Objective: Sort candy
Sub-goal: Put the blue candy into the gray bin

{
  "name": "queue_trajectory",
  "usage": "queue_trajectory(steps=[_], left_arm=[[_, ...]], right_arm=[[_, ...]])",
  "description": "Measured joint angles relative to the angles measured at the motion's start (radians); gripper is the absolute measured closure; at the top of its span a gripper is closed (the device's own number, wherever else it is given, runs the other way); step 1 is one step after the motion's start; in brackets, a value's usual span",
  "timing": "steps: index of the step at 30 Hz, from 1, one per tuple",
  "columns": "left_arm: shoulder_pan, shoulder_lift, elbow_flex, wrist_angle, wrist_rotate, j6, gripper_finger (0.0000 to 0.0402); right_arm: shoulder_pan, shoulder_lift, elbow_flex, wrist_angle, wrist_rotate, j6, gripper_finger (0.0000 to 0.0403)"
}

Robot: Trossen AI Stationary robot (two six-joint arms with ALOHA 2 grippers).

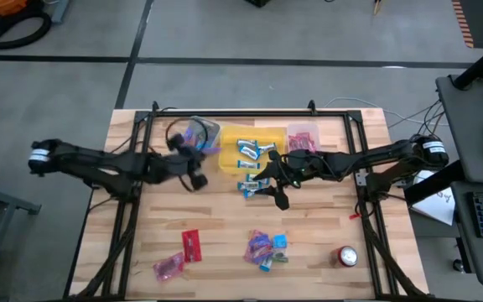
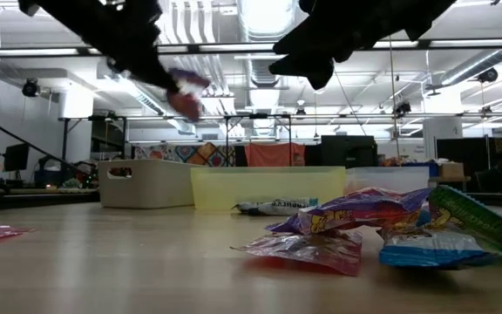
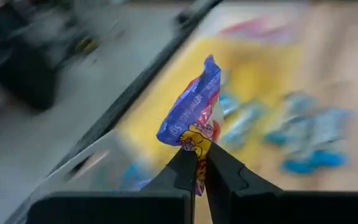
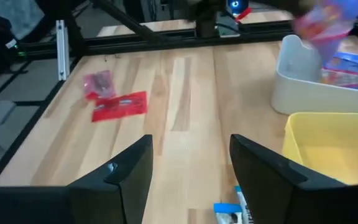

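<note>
Upper left of centre in the high view, my left gripper hangs beside the white bin, clenched on a blue-purple candy that stands up between my fingers in the left wrist view. To do this well I judge I must carry it squarely over the bin's mouth and let go low, so the light wrapper does not flutter onto the yellow bin touching it on the right. My right gripper hovers at centre frame, jaws spread and holding nothing, above blue-and-white candies spilled just below the yellow bin. A clear bin with red pieces sits at the row's right end. Unsorted still: red-pink candies lower left, a mixed heap lower centre. A red and silver can stands lower right, well clear. The two grippers are near; crowding is the risk.
</note>
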Motion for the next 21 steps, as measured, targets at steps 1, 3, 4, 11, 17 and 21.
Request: queue_trajectory(steps=[1, 3, 4, 11, 17, 21], left_arm=[[0.036, -0.013, 0.007, -0.057, -0.009, -0.016, 0.0401], [0.122, -0.024, 0.020, -0.126, 0.009, -0.041, 0.0402], [0.170, -0.025, 0.021, -0.149, 0.034, -0.048, 0.0401], [0.559, 0.084, 0.017, -0.198, 0.430, -0.007, 0.0401], [0.693, 0.207, 0.050, -0.194, 0.518, 0.032, 0.0395], [0.692, 0.263, 0.087, -0.193, 0.520, 0.069, 0.0384]], right_arm=[[0.000, 0.002, 0.000, 0.001, 0.000, 0.000, 0.0197], [0.000, 0.002, 0.000, 0.001, 0.001, 0.008, 0.0197], [0.000, 0.004, 0.000, 0.001, 0.000, 0.015, 0.0197], [0.001, 0.009, 0.000, -0.002, 0.001, 0.060, 0.0197], [0.001, 0.009, 0.000, -0.022, 0.003, 0.092, 0.0197], [0.001, 0.009, 0.000, -0.035, 0.013, 0.096, 0.0197]])
